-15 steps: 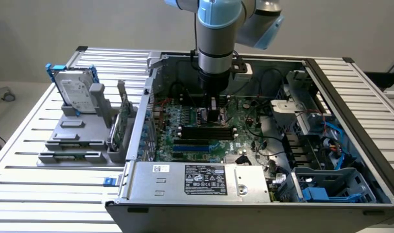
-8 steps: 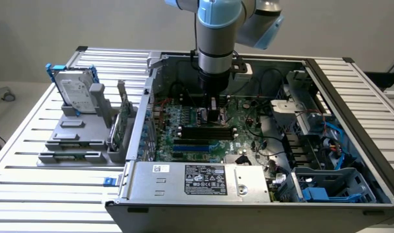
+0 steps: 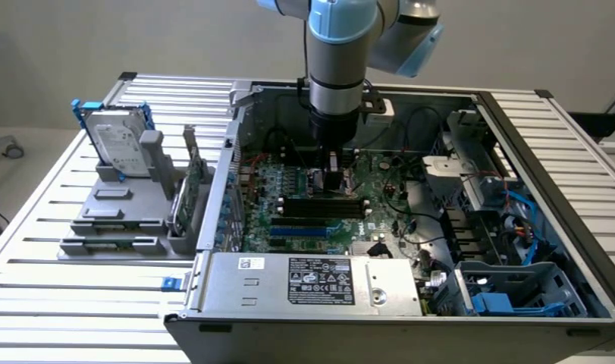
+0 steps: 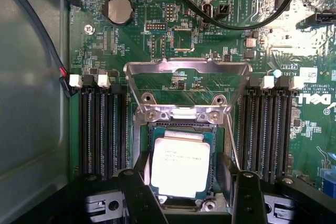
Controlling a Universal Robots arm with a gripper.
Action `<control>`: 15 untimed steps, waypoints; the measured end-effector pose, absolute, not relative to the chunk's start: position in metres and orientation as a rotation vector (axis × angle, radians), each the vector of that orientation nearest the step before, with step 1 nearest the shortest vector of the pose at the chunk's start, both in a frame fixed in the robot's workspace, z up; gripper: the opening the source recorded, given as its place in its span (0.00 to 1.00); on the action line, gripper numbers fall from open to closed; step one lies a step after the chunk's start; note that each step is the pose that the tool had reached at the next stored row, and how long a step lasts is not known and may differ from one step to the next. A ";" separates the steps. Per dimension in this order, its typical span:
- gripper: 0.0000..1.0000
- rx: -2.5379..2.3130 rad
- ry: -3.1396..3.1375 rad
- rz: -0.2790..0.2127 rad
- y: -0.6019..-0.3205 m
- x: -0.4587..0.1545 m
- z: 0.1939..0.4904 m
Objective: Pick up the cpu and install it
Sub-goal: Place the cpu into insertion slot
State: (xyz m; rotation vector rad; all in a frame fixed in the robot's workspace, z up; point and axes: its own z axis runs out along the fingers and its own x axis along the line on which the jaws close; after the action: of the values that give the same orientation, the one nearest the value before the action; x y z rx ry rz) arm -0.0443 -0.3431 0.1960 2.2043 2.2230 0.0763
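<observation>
The cpu, a small square chip with a pale silvery top, sits low over the open socket on the green motherboard. It looks slightly turned against the socket frame. The socket's metal load plate stands raised behind it. My gripper has one black finger on each side of the chip and is open. In the exterior view, the gripper reaches straight down into the open computer case, above the middle of the board.
Black memory slots flank the socket on both sides, and black cables arc across the board. A power supply fills the case's near side. A hard drive in a blue bracket stands on a grey fixture at the exterior view's left.
</observation>
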 end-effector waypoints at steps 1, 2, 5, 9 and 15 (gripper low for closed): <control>0.62 2.204 2.223 0.076 -0.343 -0.044 0.196; 0.62 2.203 2.224 0.076 -0.343 -0.044 0.196; 0.62 2.201 2.226 0.076 -0.343 -0.044 0.196; 0.62 2.200 2.227 0.076 -0.343 -0.043 0.197; 0.62 2.202 2.226 0.076 -0.343 -0.043 0.197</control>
State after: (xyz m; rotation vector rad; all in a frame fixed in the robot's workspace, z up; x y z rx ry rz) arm -0.0429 -0.3431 0.1968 2.2018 2.2255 0.0764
